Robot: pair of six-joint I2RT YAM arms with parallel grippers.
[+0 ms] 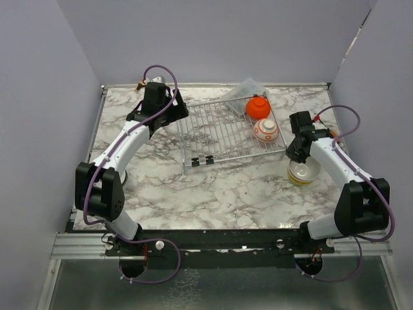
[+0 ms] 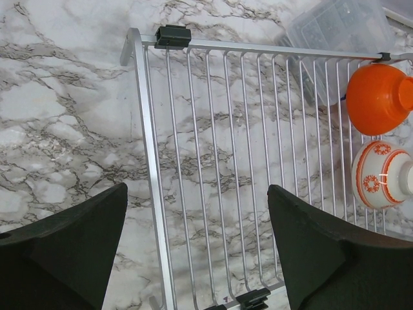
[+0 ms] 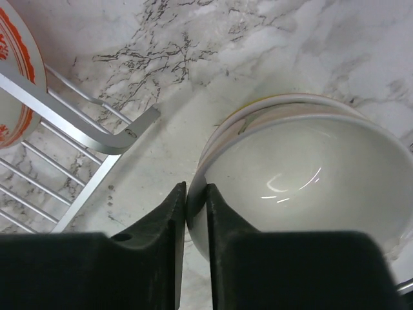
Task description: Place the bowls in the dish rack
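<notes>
Spanning most of the overhead view: marble table (image 1: 193, 187), with the dish rack (image 1: 219, 132) lying flat on its far half.

Left arm: left gripper (image 2: 197, 194) hangs over the rack's left end, jaws spread wide, nothing between them. Its wrist view shows bare rack wires and the frame rail directly below.

Right arm: right gripper (image 3: 195, 188) is down at a stack of bowls on the table just off the rack's near right corner. The overhead view hides the grip behind the wrist. The right wrist view shows it: fingers nearly together, pinching the near rim of the top white bowl (image 3: 303, 181), one finger inside and one outside.

Overhead only: a yellow bowl (image 1: 298, 181) sits under the white one.

On the rack's right end: orange bowl (image 1: 258, 106) and red-patterned bowl (image 1: 265, 130), side by side, both bottom-up.

Clear plastic container (image 1: 245, 89) lies at the rack's far edge, partly under the wires in the left wrist view.
</notes>
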